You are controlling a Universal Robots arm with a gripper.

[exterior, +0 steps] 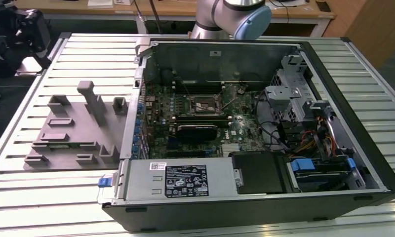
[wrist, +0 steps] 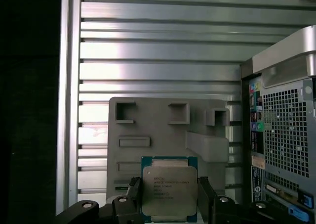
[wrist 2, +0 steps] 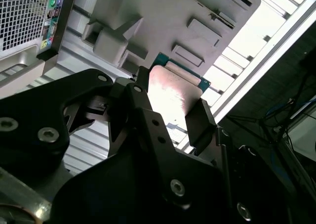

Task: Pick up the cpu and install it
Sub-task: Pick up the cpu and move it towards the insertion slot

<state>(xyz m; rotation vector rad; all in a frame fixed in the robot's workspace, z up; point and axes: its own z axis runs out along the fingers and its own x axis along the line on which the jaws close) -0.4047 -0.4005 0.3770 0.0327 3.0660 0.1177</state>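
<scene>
Gripper (wrist: 169,199) is closed on the cpu (wrist: 169,187). I've got one black finger (wrist: 133,197) on each of two opposite edges, metal lid facing the first wrist camera, green rim showing round it. The second wrist view shows the same pinch from behind the gripper (wrist 2: 170,105): cpu (wrist 2: 173,90) sits between the fingers (wrist 2: 200,125), lid blown out by glare, so no surface detail there. In the first wrist view the frame edge cuts off the cpu's near edge and the finger roots. The gripper body blocks much of the second.

Directly behind the cpu in both wrist views is the grey fixture tray (wrist: 163,130). I can't tell whether the chip is clear of it or touching it. It sits on the slatted metal table (wrist: 163,51), just beside the rear panel of the pc case (wrist: 286,135).

Exterior view: fixture tray (exterior: 69,131) at centre left of frame, open pc case (exterior: 250,217) across centre and right, close against the tray's side. Socket (exterior: 204,104) sits mid-motherboard (exterior: 240,131), centre of frame, too small for me to read its state. Arm (exterior: 234,17) comes in at top left, cut off by the frame's left edge.
</scene>
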